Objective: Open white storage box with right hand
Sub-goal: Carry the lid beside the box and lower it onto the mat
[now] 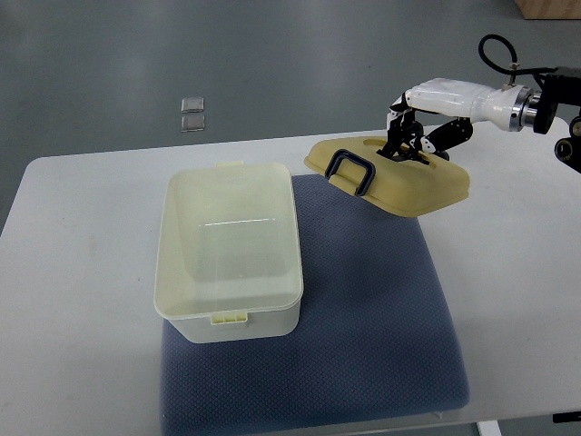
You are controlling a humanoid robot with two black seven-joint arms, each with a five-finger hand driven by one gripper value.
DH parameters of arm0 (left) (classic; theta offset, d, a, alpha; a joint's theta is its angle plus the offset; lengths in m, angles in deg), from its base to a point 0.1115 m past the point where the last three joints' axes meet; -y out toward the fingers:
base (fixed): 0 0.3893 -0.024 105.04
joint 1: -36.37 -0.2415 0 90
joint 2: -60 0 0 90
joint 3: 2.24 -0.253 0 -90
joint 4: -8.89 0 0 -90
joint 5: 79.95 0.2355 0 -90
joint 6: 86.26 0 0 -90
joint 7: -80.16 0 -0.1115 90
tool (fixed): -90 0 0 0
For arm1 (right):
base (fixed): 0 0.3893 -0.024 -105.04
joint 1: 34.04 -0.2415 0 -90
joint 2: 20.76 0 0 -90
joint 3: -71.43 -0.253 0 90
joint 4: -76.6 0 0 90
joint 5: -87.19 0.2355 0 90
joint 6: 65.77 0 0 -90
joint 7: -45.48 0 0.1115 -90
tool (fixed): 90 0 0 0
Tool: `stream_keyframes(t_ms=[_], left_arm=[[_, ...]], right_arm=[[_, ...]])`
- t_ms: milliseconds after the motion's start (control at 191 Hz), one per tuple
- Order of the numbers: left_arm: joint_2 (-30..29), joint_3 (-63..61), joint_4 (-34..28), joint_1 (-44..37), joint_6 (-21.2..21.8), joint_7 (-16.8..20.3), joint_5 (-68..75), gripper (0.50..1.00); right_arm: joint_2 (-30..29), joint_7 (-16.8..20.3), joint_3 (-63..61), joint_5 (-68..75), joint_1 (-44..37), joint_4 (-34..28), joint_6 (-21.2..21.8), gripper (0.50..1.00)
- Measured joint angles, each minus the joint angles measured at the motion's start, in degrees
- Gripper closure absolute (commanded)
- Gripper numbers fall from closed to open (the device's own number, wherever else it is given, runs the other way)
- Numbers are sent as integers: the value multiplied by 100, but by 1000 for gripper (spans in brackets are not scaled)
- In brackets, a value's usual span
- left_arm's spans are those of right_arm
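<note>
While the right robot hand (410, 138) pinches the far edge of the lid (392, 174) with curled fingers, the lid hangs tilted over the blue mat's (381, 309) far right corner, clear of the open white storage box (229, 250). Such an off-centre grip looks thin; the lid's weight could twist it free to clatter onto the bench (517, 272).

There is 1 white storage box (229, 252), 1 lid (390, 175) and 1 blue mat (363, 318). 1 hand (427, 113) shows. 2 small clear squares (192, 113) lie on the floor.
</note>
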Motion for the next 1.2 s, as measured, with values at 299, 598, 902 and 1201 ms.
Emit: stream_keyframes(t_ms=[299, 598, 902, 1201], left_arm=[[0, 0, 0, 0, 0, 0, 0, 500], [0, 0, 0, 0, 0, 0, 0, 500], [0, 0, 0, -1, 0, 0, 0, 500], [0, 0, 0, 1, 0, 0, 0, 500]], right_arm=[[-49, 0, 18, -25, 414, 0, -210, 1000], [-188, 0, 72, -88, 627, -27, -257, 1000], [-366, 0, 103, -92, 650, -88, -381, 1000], [-472, 0, 107, -73, 692, -115, -477, 832]])
